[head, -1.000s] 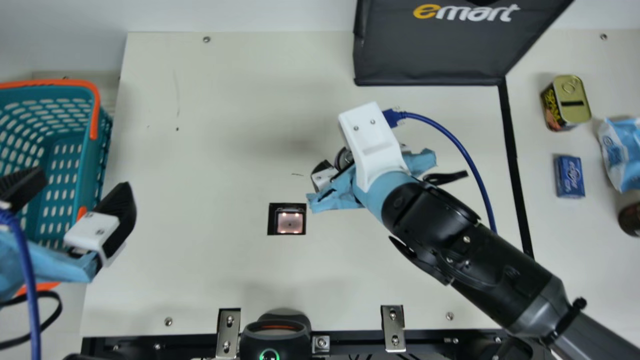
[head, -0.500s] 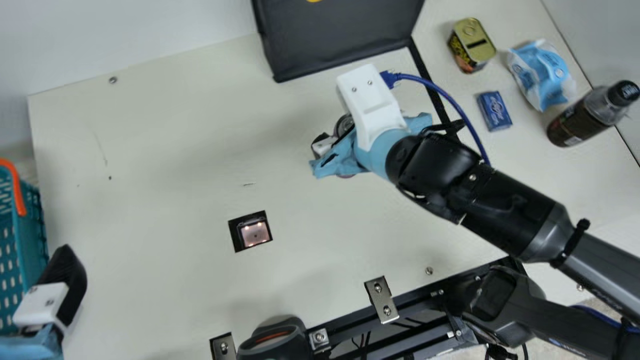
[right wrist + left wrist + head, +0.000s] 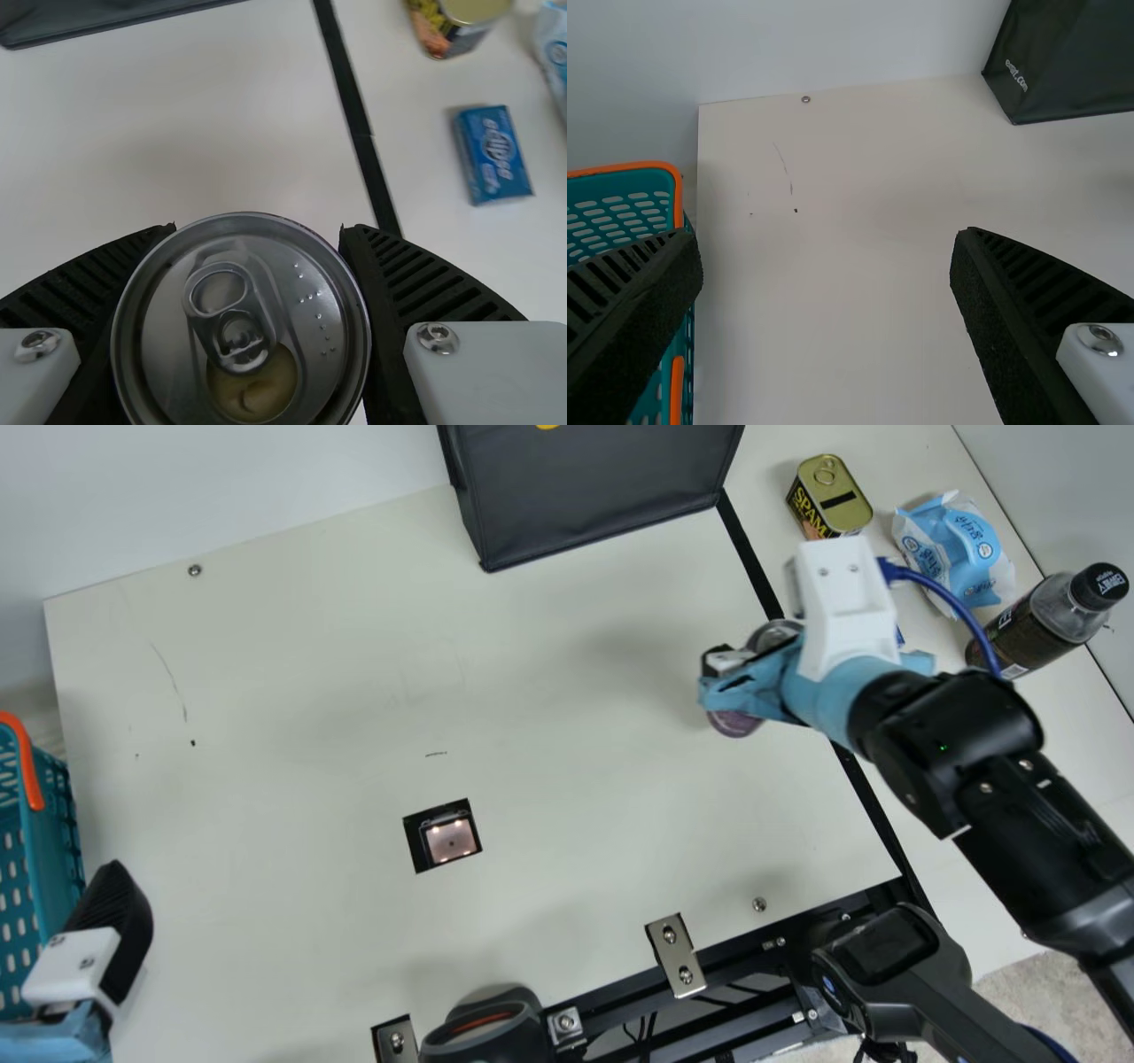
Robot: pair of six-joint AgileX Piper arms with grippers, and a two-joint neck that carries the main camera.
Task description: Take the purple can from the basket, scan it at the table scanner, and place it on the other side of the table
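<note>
Purple can [image 3: 733,724] is in my right gripper [image 3: 753,680], its fingers closed against both sides. Main view gives me the can's purple lower side and a slice of its silver top, out over the right part of the desk [image 3: 310,797], near the black strip [image 3: 749,558]. Right wrist view looks straight onto the lid [image 3: 252,301], with the pull tab [image 3: 232,310] plain between the two ribbed fingers.

That same wrist view gives me the whole face of a small blue box [image 3: 494,155] on the far side of the strip; from the neck, my right arm covers most of it. Main view makes up for that with the full tin [image 3: 833,500], the wipes [image 3: 961,549] and the bottle [image 3: 1054,624], all past the strip.

On the other side, main view catches one finger of my left gripper [image 3: 89,957], close by the basket [image 3: 53,850]. For the pair I go to the left wrist view, where they stand wide apart. I read the lit scanner [image 3: 450,840] from the neck, between the basket and the can, well apart from both.
</note>
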